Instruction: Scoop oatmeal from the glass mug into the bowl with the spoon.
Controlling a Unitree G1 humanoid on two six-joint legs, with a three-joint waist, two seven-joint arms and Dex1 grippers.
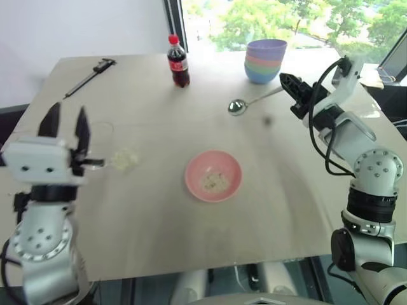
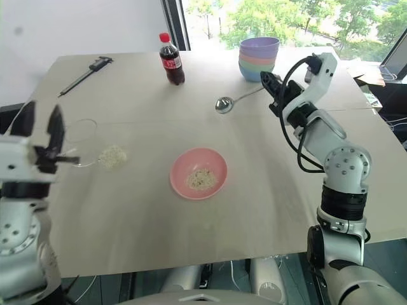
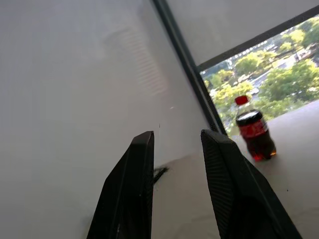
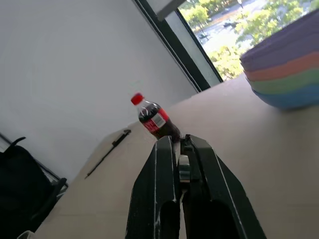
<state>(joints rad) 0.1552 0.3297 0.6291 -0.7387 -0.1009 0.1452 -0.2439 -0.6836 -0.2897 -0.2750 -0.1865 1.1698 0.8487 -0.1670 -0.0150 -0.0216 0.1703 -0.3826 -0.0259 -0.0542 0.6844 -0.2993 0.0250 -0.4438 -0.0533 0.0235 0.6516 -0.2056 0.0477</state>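
Right end effector [image 2: 272,86] raised over the far right part of the table [image 2: 267,190], fingers clamped on the end of the spoon's [image 2: 236,99] handle; spoon held out toward the left, its oval bowl hanging above the tabletop, between the cola bottle [image 2: 170,60] and the stack of bowls [image 2: 259,58]. In the right wrist view, fingers [image 4: 164,199] pressed together with a sliver of metal between them.

Left end effector [image 1: 65,130] lifted near the left edge, fingers [image 3: 132,189] parted with a clear gap, nothing between them, pointing up and away. Glass mug [image 2: 81,141] just beyond and partly behind it, standing near the left edge; touching or apart cannot be told.

Small heap of oatmeal [image 2: 112,155] on the bare tabletop beside the mug, toward the centre. Pink bowl [image 2: 198,173] at about the middle of the table, well apart from both end effectors, a patch of oatmeal lying in its bottom.

Bottle upright near the far edge. Caliper [image 2: 84,75] lying by the far left corner.
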